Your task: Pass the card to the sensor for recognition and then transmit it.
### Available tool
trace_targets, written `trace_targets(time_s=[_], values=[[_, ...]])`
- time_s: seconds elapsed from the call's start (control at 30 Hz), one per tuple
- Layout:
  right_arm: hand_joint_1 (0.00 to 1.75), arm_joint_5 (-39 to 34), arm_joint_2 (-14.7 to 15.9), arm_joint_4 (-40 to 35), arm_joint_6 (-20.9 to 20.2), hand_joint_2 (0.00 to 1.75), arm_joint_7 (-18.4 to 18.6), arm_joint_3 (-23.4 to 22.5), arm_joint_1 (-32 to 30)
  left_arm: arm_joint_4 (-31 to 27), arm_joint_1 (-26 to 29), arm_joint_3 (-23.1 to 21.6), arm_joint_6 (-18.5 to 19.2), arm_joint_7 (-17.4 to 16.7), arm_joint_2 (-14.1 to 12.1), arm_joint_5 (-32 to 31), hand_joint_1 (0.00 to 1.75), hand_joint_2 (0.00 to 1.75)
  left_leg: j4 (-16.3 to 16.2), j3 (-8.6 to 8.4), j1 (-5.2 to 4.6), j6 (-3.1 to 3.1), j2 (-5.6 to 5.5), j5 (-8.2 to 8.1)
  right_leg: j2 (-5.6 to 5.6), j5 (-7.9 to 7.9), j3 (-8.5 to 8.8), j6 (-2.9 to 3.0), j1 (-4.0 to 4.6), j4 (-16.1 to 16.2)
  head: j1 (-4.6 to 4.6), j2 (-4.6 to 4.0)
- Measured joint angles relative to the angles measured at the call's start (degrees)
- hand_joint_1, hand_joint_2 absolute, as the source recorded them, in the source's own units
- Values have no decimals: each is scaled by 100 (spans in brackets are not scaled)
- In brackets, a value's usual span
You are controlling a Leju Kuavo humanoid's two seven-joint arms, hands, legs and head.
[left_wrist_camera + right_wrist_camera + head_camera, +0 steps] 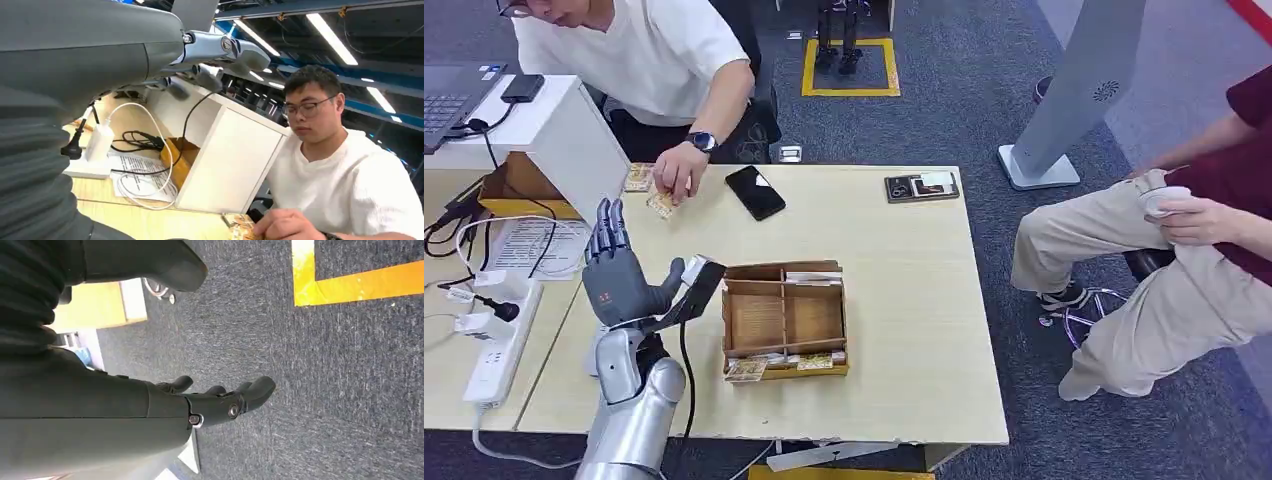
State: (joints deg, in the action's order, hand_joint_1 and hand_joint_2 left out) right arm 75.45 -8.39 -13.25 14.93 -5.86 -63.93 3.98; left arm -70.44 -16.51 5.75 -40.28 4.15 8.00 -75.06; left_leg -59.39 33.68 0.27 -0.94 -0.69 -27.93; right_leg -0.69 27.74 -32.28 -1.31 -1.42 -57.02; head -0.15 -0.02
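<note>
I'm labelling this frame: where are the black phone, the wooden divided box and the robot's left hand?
Black phone (755,191): head view, screen centre.
Wooden divided box (727,320): head view, left wall.
Left hand (614,278): head view, back of palm.

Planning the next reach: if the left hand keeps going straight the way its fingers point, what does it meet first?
Probably the white box just beyond the left hand; depth between them is unclear.

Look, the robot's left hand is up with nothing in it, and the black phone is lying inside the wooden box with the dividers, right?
Not quite. The head view shows the black phone lying flat on the pale wooden table, apart from the wooden box with dividers. The rest is right: the robot's left hand is raised, fingers apart, holding nothing.
</note>
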Motion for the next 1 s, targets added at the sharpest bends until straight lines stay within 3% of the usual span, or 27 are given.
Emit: trace_targets(time_s=[0.23,0.27,0.63,1.0], values=[[0,0,0,0,0,175,-15,2,-1,0,3,0,0,11,0,-2,0,175,0,0,0,0,0,0,0,0,0,0,0,0,0,0],[0,0,0,0,0,175,-15,2,-1,0,3,0,0,11,0,-2,0,0,0,0,0,0,0,0,0,0,0,0,0,0,0,0],[0,-18,0,0,7,175,-15,2,-1,-15,45,0,-2,238,9,87,0,0,0,0,0,0,0,0,0,0,0,0,0,0,0,0],[0,-33,0,2,9,175,-15,2,-1,-22,49,0,-2,254,9,98,0,0,0,0,0,0,0,0,0,0,1,0,0,0,0,0]])
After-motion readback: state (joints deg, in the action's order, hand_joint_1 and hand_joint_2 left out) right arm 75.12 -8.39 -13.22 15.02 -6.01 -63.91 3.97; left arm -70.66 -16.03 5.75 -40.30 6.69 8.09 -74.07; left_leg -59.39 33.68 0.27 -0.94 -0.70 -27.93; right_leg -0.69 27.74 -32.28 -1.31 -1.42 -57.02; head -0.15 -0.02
